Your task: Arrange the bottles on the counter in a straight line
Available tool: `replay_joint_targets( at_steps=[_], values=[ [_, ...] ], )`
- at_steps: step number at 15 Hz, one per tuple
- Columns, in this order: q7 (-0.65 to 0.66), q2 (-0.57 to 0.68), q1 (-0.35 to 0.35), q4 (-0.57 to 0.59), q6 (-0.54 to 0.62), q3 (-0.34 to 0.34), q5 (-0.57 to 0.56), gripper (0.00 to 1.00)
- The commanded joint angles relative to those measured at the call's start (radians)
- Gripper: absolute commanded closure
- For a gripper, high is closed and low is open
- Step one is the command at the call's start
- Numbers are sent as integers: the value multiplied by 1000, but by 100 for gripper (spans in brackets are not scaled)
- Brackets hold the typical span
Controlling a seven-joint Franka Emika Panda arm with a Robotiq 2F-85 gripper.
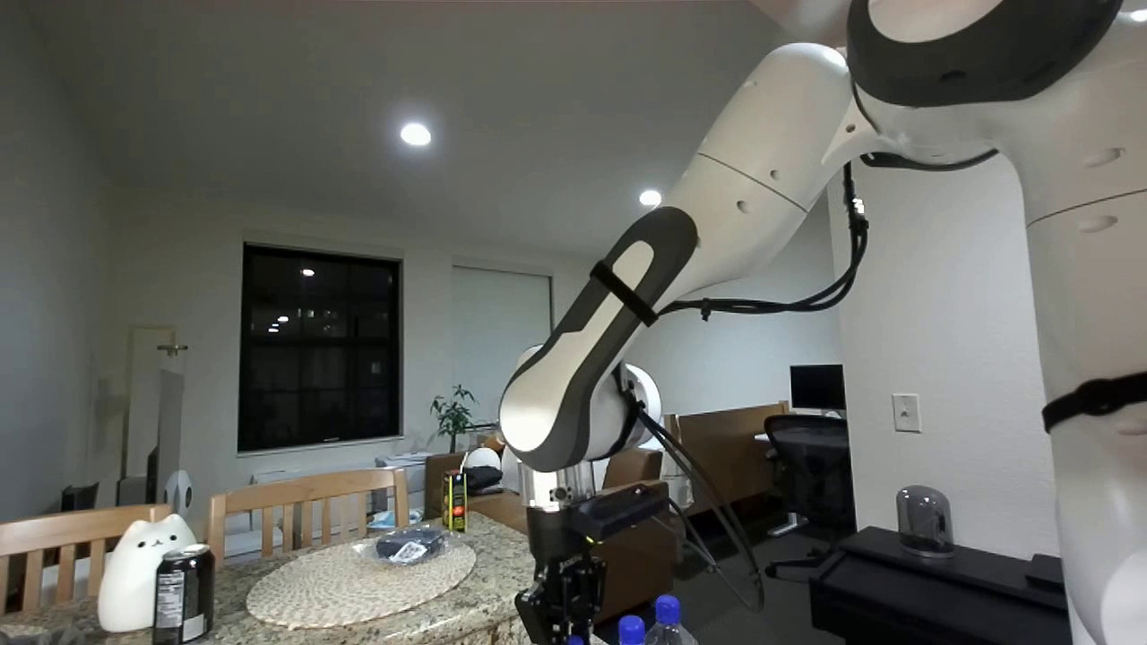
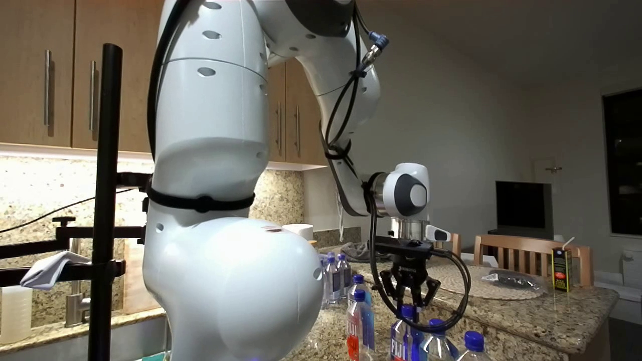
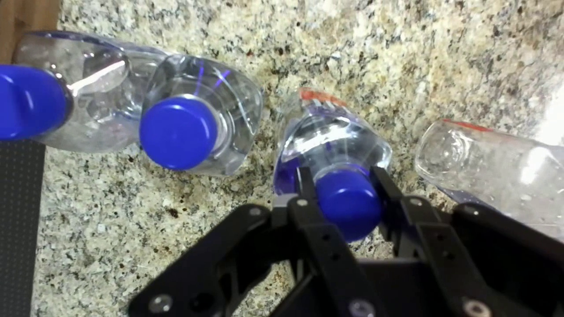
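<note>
My gripper has its two fingers closed against both sides of the blue cap of a clear bottle in the wrist view. That bottle stands under the gripper in an exterior view. Left of it in the wrist view are a capped bottle and another bottle. To the right is a bottle whose cap is out of frame. They stand on the speckled counter. In an exterior view, the gripper is beside bottle caps; the bottle bodies are mostly cut off.
More bottles stand at the back beside the robot's base. A raised counter ledge carries the woven mat, a plastic package, and a juice box. A can and a white cat figure stand there too.
</note>
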Motion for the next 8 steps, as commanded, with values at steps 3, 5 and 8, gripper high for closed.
replay_joint_targets(
  at_steps=[3,5,8],
  values=[
    [-102,-37,-19,-33,10,0,23,85],
    [-115,-36,-19,-30,6,1,15,85],
    [-132,-40,-18,-30,-3,2,7,85]
  ],
)
